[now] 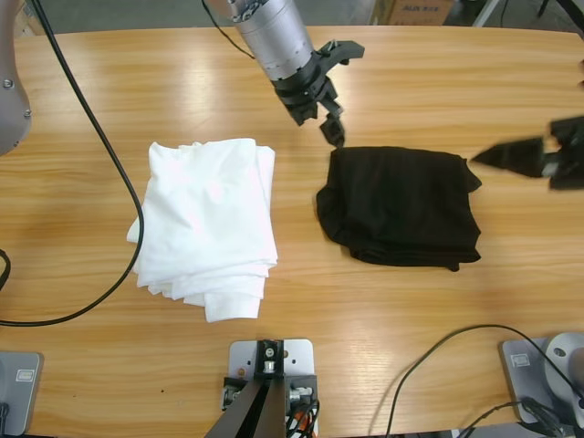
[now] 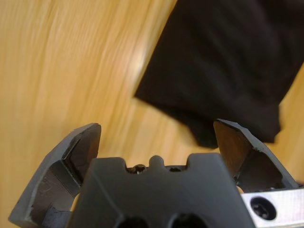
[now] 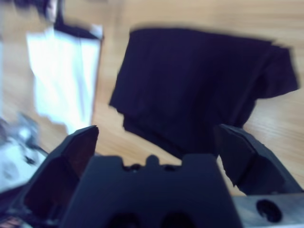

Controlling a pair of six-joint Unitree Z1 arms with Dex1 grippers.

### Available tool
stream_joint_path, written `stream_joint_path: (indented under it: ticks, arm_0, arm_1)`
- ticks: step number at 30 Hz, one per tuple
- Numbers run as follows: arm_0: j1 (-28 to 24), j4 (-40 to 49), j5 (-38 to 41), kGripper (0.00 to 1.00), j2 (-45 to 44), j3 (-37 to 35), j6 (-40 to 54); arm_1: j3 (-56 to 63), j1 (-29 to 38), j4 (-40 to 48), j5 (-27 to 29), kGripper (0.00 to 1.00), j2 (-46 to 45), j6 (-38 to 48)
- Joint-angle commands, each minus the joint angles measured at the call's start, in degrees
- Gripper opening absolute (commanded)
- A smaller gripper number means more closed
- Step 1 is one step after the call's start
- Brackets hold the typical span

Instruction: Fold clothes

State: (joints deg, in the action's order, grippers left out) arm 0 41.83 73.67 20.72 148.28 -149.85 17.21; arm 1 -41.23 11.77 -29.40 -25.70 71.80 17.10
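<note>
Both the folded black cloth shirt (image 1: pixel 401 206) and the folded white cotton stack (image 1: pixel 206 224) lie mid-table, done, with left gripper (image 1: pixel 321 108) and right gripper (image 1: pixel 525 157) spread, empty.

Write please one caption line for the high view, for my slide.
Folded black shirt and folded white garments lie apart on the wooden table, both grippers open and empty nearby.

White bundle (image 1: pixel 205 228) lies left of the shirt (image 1: pixel 401 205).
</note>
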Motion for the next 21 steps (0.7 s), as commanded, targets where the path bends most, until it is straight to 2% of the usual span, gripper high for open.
stream_joint_path:
  ticks: [1,4,8,13,18,21]
  arm_0:
    - [0.2,5.9,-10.5,0.931,-6.8,-1.2,15.8]
    - [1.1,7.9,-12.3,0.936,-10.6,0.9,21.3]
    - [1.0,8.6,-12.4,0.936,-14.7,4.5,22.6]
    - [0.3,8.6,-12.5,0.936,-18.2,9.3,23.3]
    - [0.1,8.6,-12.5,0.936,-19.9,11.6,23.5]
    - [0.0,8.6,-13.0,0.936,-20.4,12.5,23.5]
  arm_1:
    - [-7.6,13.3,-3.7,15.3,1.000,14.1,4.0]
    - [-12.3,13.2,-4.1,16.2,1.000,22.6,2.7]
    - [-16.6,13.5,-6.2,16.0,1.000,30.9,5.1]
    - [-16.4,14.3,-4.1,16.8,0.996,32.3,14.1]
    - [-16.4,19.6,-2.4,16.7,0.994,34.6,18.8]
    - [-16.4,20.1,-2.1,16.8,0.991,35.4,19.3]
